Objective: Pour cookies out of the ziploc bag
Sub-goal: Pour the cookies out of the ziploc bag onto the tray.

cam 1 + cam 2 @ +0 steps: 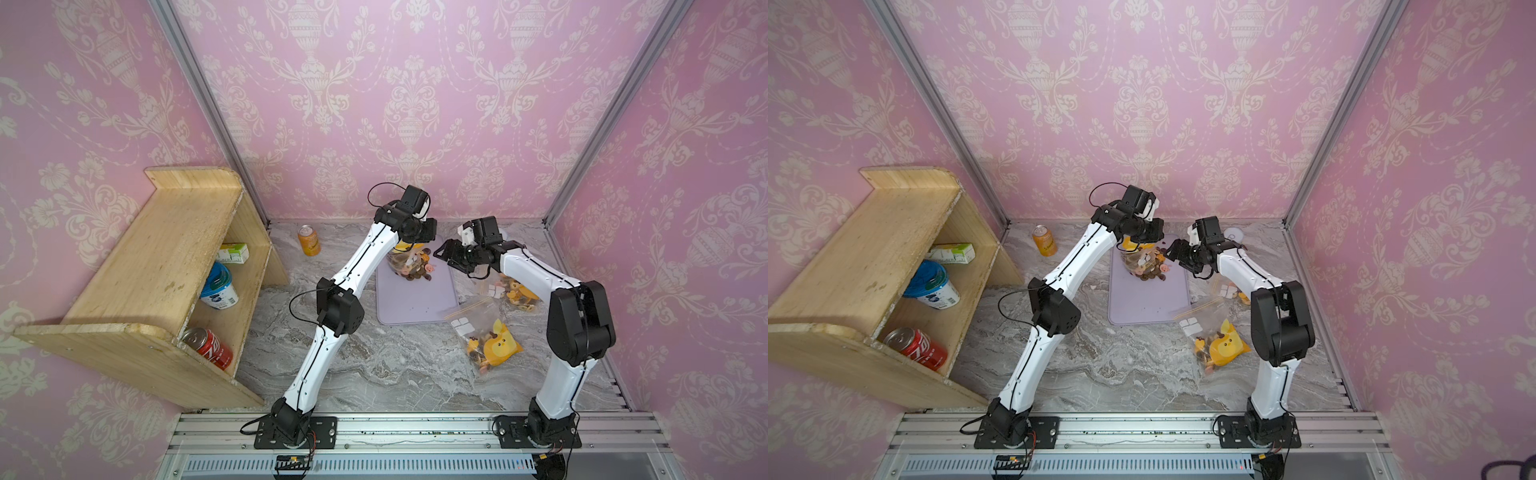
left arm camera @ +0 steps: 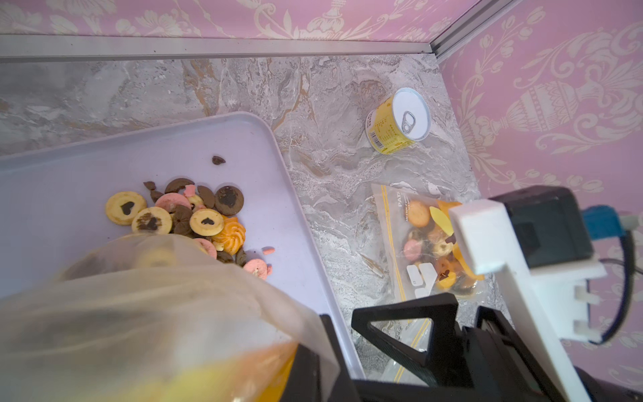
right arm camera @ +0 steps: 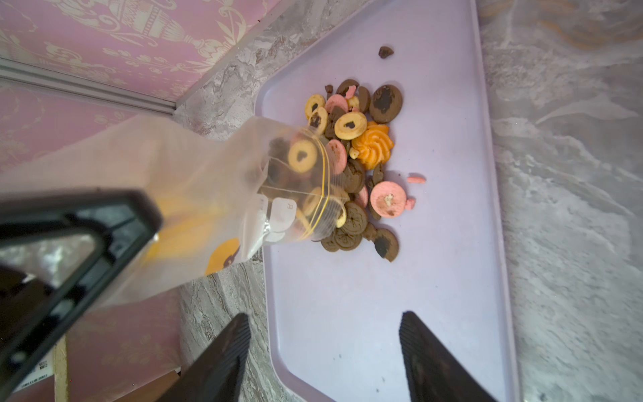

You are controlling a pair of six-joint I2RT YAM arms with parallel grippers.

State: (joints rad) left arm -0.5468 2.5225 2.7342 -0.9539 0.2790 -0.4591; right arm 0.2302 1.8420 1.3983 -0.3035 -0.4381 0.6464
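Note:
The clear ziploc bag (image 1: 400,261) (image 3: 208,181) hangs mouth-down over the lilac tray (image 1: 415,305) (image 3: 417,296). My left gripper (image 1: 415,241) (image 2: 322,362) is shut on the bag's upper end. A heap of cookies (image 1: 420,272) (image 2: 195,219) (image 3: 362,139), brown, tan, pink and orange, lies on the tray at the bag's mouth, and more cookies sit inside the mouth. Something yellow remains high in the bag. My right gripper (image 1: 446,252) (image 3: 325,315) hovers open just right of the bag, above the tray's edge, with nothing between its fingers.
Two other filled bags (image 1: 488,338) (image 1: 515,291) lie right of the tray, one partly under my right arm. An orange can (image 1: 308,241) stands at the back, a yellow tin (image 2: 398,120) stands near the back right corner. A wooden shelf (image 1: 158,257) stands on the left.

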